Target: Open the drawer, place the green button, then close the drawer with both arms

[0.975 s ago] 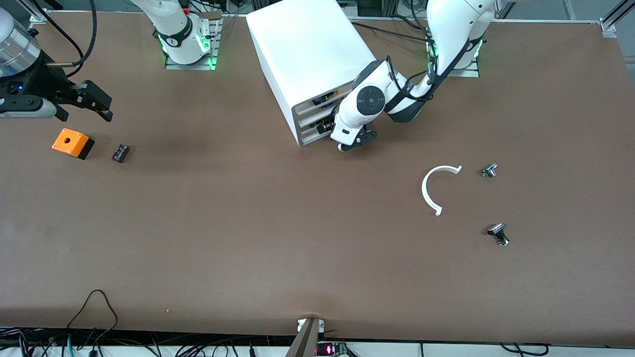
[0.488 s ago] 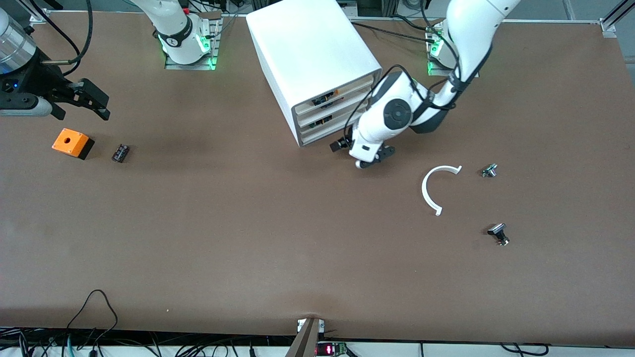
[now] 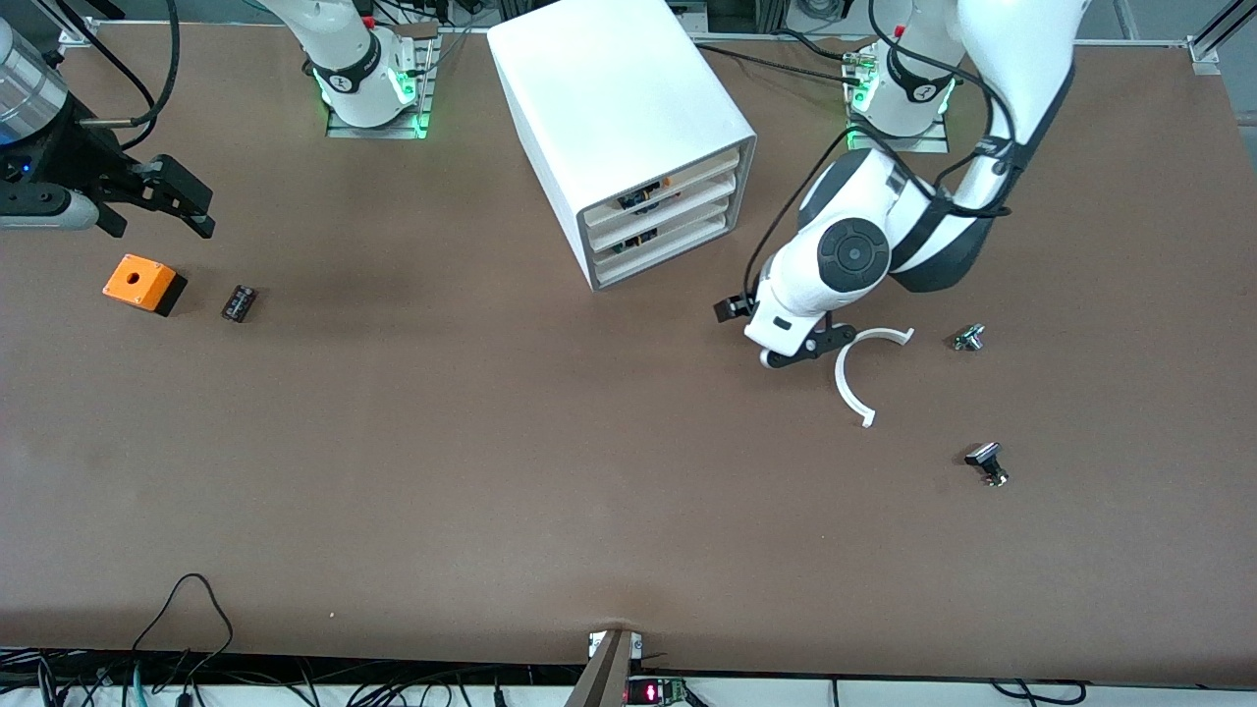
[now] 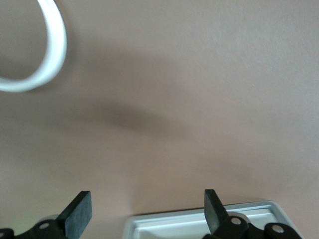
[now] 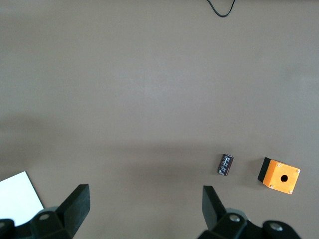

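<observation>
In the front view, the left hand [image 3: 800, 349] is moving well above the bench [image 3: 491, 442], its fingers spread and empty. A white curved strip [image 3: 850, 378] lies just beside it. The button [image 3: 969, 338] sits on the bench a little past that strip, toward the left arm's end, near this hand but untouched. The cabinet [image 3: 619, 108] stands apart from the hand, and the drawer [image 3: 687, 232], one of its lower tiers, looks flush with the others. The right hand [image 3: 201, 211] waits, released and empty, over the bench above an orange box [image 3: 143, 283] and a small dark part [image 3: 239, 302].

In the left wrist view, the left hand [image 4: 144, 204] shows both fingers [image 4: 77, 211] wide apart with bare bench between them. The strip [image 4: 52, 45] shows ahead, and a white rimmed edge [image 4: 199, 224] sits close under the hand; I cannot tell what it belongs to.

In the right wrist view, the right hand [image 5: 144, 199] is also spread over bare bench.

As I judge it, nothing is finished: opening the drawer, picking up and placing the button, and closing all remain.
</observation>
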Action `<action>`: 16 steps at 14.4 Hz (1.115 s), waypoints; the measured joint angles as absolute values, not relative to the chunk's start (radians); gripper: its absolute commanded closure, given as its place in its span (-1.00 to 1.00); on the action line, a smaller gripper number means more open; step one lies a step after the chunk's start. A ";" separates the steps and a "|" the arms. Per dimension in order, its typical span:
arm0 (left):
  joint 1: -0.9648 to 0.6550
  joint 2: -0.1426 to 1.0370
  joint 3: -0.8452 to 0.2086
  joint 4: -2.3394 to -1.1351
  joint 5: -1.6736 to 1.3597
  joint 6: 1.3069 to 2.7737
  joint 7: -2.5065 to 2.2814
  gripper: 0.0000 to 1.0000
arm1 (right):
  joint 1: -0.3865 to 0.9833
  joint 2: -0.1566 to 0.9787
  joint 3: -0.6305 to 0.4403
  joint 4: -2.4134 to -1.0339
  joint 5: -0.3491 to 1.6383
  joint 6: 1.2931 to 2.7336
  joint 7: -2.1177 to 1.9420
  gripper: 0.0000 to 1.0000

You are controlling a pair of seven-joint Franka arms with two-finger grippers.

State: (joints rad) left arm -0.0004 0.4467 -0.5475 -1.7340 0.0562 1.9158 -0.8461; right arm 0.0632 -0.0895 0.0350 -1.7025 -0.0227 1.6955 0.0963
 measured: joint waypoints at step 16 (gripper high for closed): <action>0.275 0.252 -0.549 -1.574 0.249 1.628 -0.073 -0.98 | 0.063 -0.090 0.035 -1.690 -0.023 1.694 0.095 -1.00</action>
